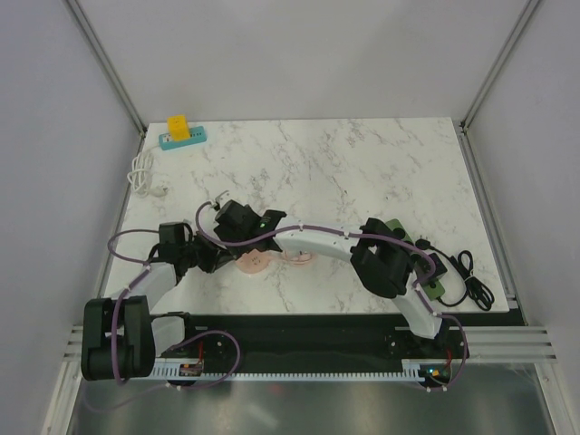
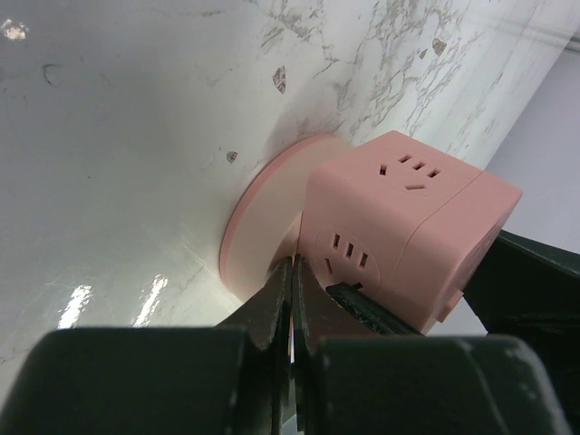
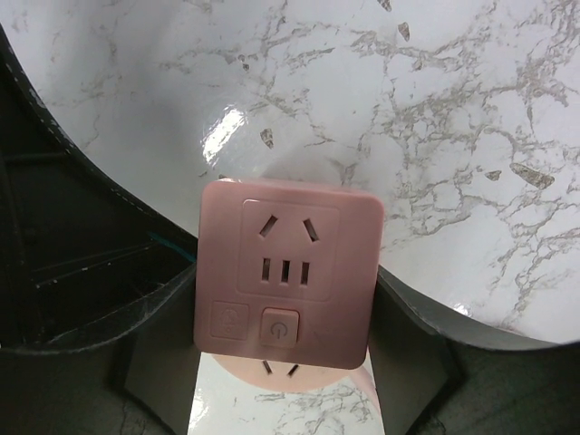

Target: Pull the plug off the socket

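A pink cube socket sits between my right gripper's fingers, which are shut on its two sides. In the left wrist view the cube joins a round pink disc that rests on the marble. My left gripper is shut, with its tips at the seam between disc and cube; nothing shows between them. In the top view both grippers meet at the pink socket near the table's front left. No separate plug or pins show.
A teal power strip with a yellow plug lies at the back left, with a white cable beside it. A black cable lies at the right edge. A second pink disc lies under the right arm.
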{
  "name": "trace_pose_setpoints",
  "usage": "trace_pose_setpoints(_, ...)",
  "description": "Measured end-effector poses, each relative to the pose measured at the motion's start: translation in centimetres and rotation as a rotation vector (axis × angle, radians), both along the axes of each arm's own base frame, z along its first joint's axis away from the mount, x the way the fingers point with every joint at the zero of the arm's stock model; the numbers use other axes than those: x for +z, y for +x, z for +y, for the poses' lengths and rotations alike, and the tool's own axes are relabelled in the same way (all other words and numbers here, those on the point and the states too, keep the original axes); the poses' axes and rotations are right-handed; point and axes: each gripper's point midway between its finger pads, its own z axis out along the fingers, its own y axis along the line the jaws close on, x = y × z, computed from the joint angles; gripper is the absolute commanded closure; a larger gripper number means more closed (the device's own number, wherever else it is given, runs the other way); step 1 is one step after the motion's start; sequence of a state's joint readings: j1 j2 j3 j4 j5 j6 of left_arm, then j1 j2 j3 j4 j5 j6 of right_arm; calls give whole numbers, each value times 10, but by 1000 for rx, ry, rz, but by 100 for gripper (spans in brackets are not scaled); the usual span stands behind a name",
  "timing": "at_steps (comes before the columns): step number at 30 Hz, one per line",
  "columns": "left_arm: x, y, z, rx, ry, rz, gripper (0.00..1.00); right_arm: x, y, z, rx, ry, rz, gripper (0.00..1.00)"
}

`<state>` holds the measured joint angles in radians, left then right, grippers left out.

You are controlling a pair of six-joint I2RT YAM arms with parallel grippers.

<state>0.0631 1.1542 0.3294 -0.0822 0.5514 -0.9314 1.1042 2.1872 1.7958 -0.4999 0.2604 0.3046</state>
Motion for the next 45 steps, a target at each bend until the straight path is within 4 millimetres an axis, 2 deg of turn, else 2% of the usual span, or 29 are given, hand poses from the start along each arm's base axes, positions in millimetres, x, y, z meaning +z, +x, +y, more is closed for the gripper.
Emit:
trace_pose_setpoints(2,0,0,0,0,0,3,98,0,0,0,-10,7,-9,100)
trace_pose_setpoints(10,0,0,-1,-5,-2,3,98,1,-2,-8,-57,91,-53,100)
trace_pose_setpoints(14,0,0,-3,-12,-4,9,98,2,-6,-19,-67,131,-84,100)
trace_pose_setpoints(18,-18,-11,4,9,44,91,98,8,-6,-24,-74,148,-110,100)
trace_pose_setpoints(22,-22,-19,5,-13,57,115,98,14,-4,-22,-77,162,-136,100)
trace_pose_setpoints(23,-21,-20,4,-21,58,111,95,14,-3,-22,-77,161,-141,100)
trace_pose_setpoints(24,-19,-20,4,-31,59,97,78,15,-3,-22,-78,164,-144,100)
trace_pose_setpoints(25,-14,-19,2,-48,58,67,67,15,-4,-24,-77,164,-143,100)
trace_pose_setpoints(26,-7,-18,1,-60,59,32,46,16,-5,-26,-76,164,-142,100)
trace_pose_setpoints(29,18,-10,-1,-85,64,-97,11,22,-6,-31,-71,178,-129,100)
trace_pose_setpoints(32,40,-5,-2,-93,65,-199,10,30,2,-37,-80,205,-112,100)
trace_pose_setpoints(34,47,-5,-6,-112,51,-227,10,33,7,-40,-85,230,-88,100)
trace_pose_setpoints(41,52,-13,-18,-187,-8,-262,11,44,22,-49,-99,336,28,100)
trace_pose_setpoints(45,51,-18,-22,-212,-31,-279,11,47,21,-48,-88,382,88,100)
